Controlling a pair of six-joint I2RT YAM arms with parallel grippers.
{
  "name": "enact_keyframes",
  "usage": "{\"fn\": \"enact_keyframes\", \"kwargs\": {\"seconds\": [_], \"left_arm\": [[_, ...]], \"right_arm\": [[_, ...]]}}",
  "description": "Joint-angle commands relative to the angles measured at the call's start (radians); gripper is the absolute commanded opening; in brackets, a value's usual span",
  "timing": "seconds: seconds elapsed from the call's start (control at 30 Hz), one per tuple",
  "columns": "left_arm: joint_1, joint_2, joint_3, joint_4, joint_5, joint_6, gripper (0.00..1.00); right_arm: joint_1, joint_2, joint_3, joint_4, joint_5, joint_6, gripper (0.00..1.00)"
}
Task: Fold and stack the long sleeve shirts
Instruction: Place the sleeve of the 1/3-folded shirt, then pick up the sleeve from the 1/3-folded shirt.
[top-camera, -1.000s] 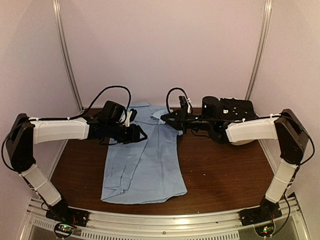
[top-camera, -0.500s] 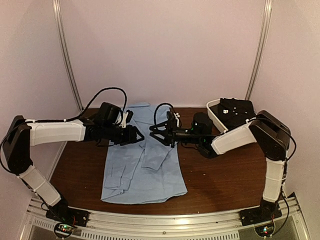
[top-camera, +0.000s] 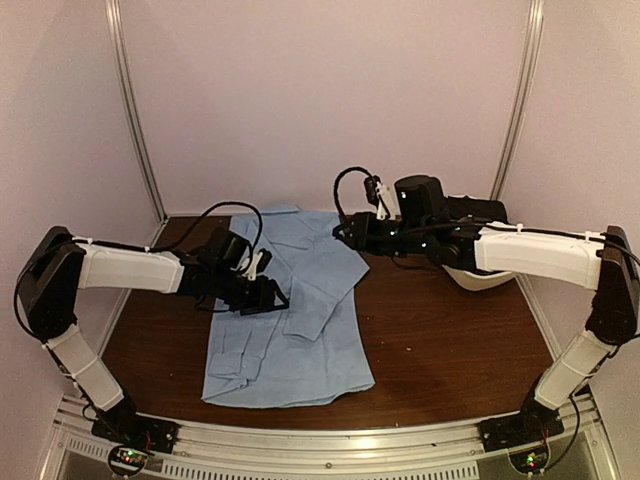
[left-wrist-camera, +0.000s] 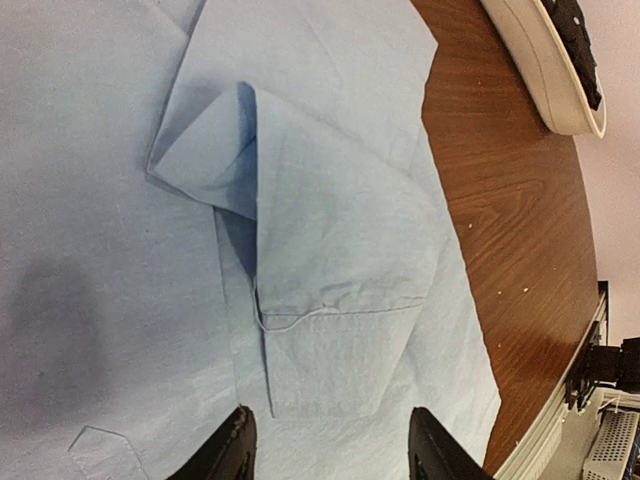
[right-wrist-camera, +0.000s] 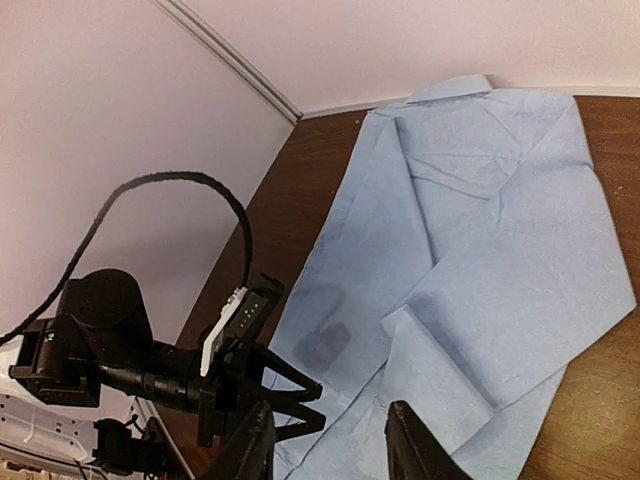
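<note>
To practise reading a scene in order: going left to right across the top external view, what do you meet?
Left arm's white forearm shell → plain light blue cloth shirt → white oval plastic tub → right arm's black elbow joint.

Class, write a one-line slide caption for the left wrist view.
Open left gripper poised over the partly folded light blue shirt; white tub beyond.
</note>
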Motion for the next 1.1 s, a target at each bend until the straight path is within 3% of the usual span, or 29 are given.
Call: {"fn": "enact_keyframes", "kwargs": {"seconds": [0.0, 0.5, 0.63, 0.8, 1.07], "left_arm": [[-0.021, 0.068, 0.007, 0.036, 0.029, 0.012, 0.53], [-0.024, 0.336, 0.303, -0.035, -0.138, 0.070, 0.54], [-0.024, 0.377, 0.356, -0.066, -0.155, 0.080, 0.54], [-0.024, 0.380, 0.368, -0.075, -0.083, 0.080, 0.52], [-0.024, 0.278, 0.302, -0.078, 0.035, 0.063, 0.39]], "right_arm": [[-0.009, -0.074, 0.026, -0.236, 0.251, -0.223, 0.39], [-0.120, -0.315, -0.114, -0.267, 0.414, -0.321, 0.42], [-0.161, -0.381, -0.186, -0.228, 0.414, -0.325, 0.36], [-0.184, -0.427, -0.256, -0.193, 0.328, -0.359, 0.30], [-0.169, -0.327, -0.313, -0.219, 0.103, -0.287, 0.14]]}}
